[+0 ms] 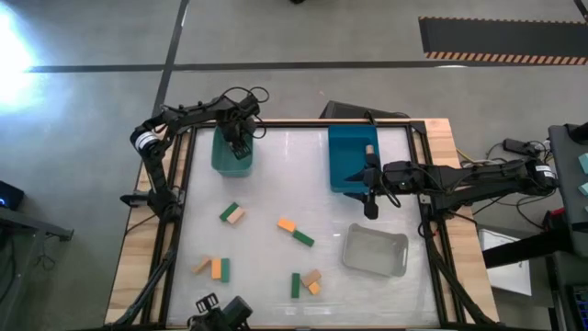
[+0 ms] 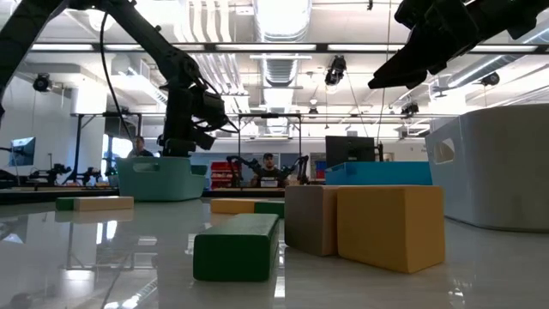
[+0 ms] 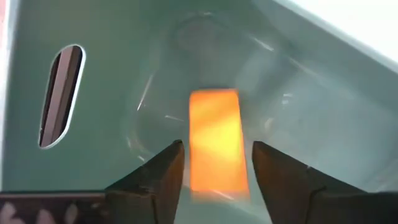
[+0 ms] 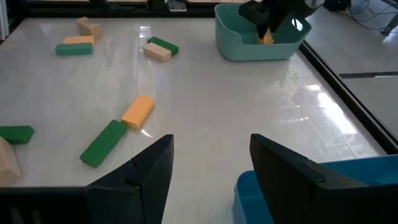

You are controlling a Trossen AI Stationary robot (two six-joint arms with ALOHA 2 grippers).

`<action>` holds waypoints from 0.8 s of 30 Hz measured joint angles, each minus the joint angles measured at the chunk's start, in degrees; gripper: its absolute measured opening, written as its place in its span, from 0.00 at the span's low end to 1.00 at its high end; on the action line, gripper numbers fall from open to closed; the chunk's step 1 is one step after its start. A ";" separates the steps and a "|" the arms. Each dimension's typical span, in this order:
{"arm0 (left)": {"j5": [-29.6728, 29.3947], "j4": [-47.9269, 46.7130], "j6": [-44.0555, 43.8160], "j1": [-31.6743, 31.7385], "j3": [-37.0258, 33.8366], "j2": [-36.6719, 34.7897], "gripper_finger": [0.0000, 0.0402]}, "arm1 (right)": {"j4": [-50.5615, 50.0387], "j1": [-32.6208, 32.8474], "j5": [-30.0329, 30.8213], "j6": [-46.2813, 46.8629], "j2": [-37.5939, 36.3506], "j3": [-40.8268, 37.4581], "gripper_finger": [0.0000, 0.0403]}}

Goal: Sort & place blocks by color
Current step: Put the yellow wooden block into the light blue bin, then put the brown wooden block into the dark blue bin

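Hovering inside the smooth teal bin, left pincer straddles a rectangular orange block

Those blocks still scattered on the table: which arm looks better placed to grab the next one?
Probably the right. The right gripper hangs open over bare table near the orange block and green block, while the left gripper is down inside the teal bin.

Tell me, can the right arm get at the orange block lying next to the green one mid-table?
Probably yes. The right gripper hangs open over bare table, and the orange block lies uncovered, touching only the green block.
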 joint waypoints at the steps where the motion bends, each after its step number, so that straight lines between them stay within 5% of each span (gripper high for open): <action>1: 0.00 0.00 0.02 -0.02 0.00 -0.04 0.47 | 0.00 0.01 0.00 0.00 0.00 0.00 0.50; 11: -0.24 -2.51 1.44 -0.49 0.33 -3.66 0.51 | 0.00 0.01 0.00 1.21 0.00 0.00 0.50; 24: 0.17 1.36 -9.90 -11.90 0.20 -24.47 0.51 | 0.34 0.01 0.00 7.82 0.00 0.00 0.50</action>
